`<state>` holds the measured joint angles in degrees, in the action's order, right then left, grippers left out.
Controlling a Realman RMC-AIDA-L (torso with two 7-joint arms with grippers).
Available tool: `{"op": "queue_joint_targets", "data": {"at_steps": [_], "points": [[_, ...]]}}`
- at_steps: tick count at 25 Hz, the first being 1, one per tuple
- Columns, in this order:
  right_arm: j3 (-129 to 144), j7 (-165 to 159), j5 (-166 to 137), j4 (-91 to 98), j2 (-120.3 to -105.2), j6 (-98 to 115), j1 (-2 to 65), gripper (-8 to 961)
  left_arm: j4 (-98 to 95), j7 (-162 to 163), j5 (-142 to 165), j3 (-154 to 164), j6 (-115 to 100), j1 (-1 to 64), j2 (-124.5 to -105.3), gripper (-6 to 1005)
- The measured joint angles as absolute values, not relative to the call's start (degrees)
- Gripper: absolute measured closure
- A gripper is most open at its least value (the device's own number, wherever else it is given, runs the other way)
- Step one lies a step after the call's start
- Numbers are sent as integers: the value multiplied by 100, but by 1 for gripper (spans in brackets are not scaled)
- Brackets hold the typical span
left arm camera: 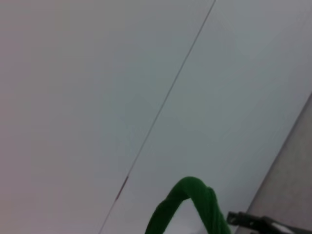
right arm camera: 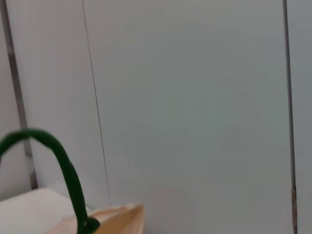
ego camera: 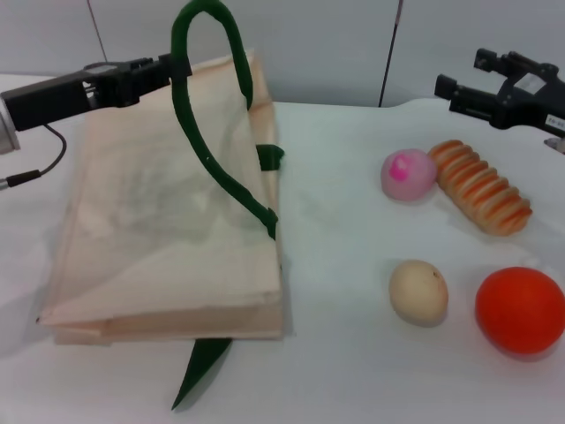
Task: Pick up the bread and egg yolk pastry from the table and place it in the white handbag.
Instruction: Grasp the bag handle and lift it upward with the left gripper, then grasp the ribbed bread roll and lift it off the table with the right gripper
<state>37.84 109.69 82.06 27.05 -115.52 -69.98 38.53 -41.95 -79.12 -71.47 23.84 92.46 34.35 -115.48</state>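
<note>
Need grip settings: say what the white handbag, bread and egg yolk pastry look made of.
White handbag: thin cream woven-looking fabric, matte, creased; its green handle looks like soft strap. Bread: ridged, striped orange-brown and cream, slightly glossy, possibly a plastic or foam replica. Egg yolk pastry: smooth, matte, beige; material unclear.

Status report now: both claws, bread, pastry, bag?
Left claw at the green handle of the white handbag; right claw hovers behind the bread. Egg yolk pastry on table, untouched. Path clear.
</note>
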Motion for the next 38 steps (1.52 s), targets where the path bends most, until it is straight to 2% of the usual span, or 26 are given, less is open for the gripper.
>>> {"op": "queue_joint_targets", "data": {"at_steps": [16, 24, 38], "points": [[3828, 8896, 5249, 3777, -11564, -6423, 4390, 65, -4260, -7934, -7477, 2382, 9739, 3326, -11424, 865], [3855, 7994, 3745, 3651, -11602, -6099, 4710, 64, -4271, -7934, -7497, 2382, 9795, 3301, -11414, 865], [4438, 7158, 2830, 2941, -11610, -5389, 5080, 67, -4272, -7937, -7559, 2382, 9800, 3298, -11417, 865]]}}
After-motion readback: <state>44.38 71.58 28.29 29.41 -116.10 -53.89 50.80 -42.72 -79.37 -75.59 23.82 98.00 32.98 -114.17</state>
